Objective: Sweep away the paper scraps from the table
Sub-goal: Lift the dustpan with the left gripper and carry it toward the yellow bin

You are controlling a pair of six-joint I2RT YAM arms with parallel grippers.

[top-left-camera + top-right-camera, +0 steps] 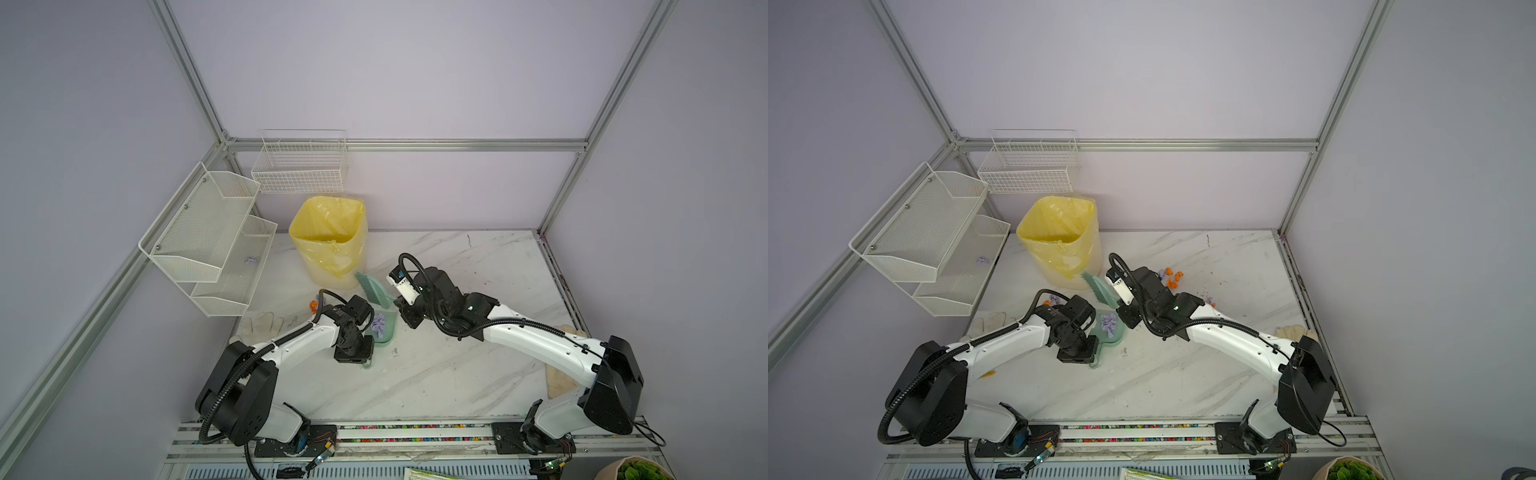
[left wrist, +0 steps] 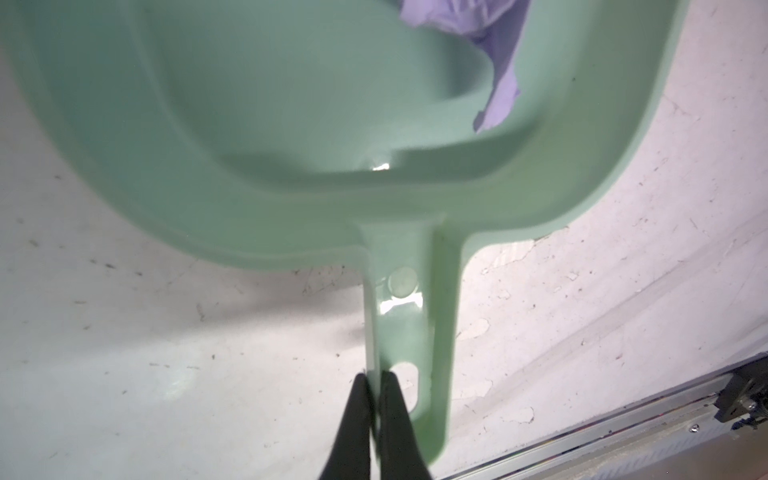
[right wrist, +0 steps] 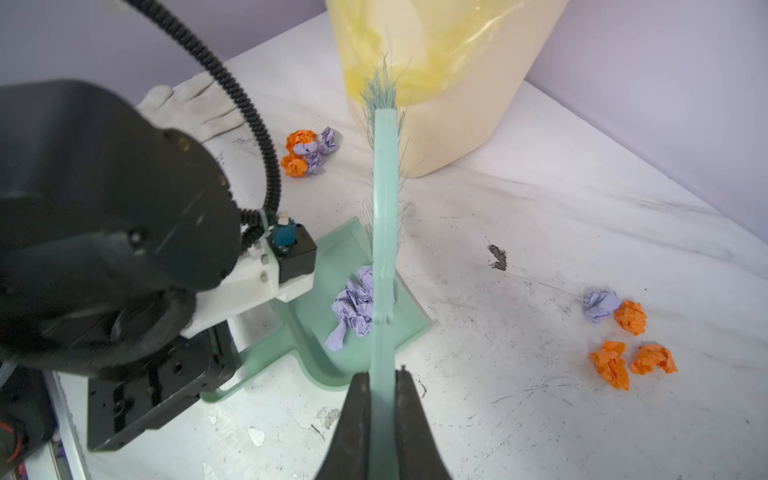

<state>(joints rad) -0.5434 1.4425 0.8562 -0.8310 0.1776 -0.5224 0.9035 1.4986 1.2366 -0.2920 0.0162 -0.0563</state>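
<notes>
Both top views sit high over the near edge of the table [image 1: 457, 374], angled steeply down toward the back wall [image 1: 415, 83], distant; each takes in the whole table, bin [image 1: 332, 266] and shelves [image 1: 208, 232]. Left wrist view: very close, along the left end effector [image 2: 375, 376] onto the dustpan [image 2: 291, 124]. Right wrist view: close, along the right end effector [image 3: 381, 374] and brush [image 3: 384, 187] toward the bin. Both wrist views share the dustpan.
</notes>
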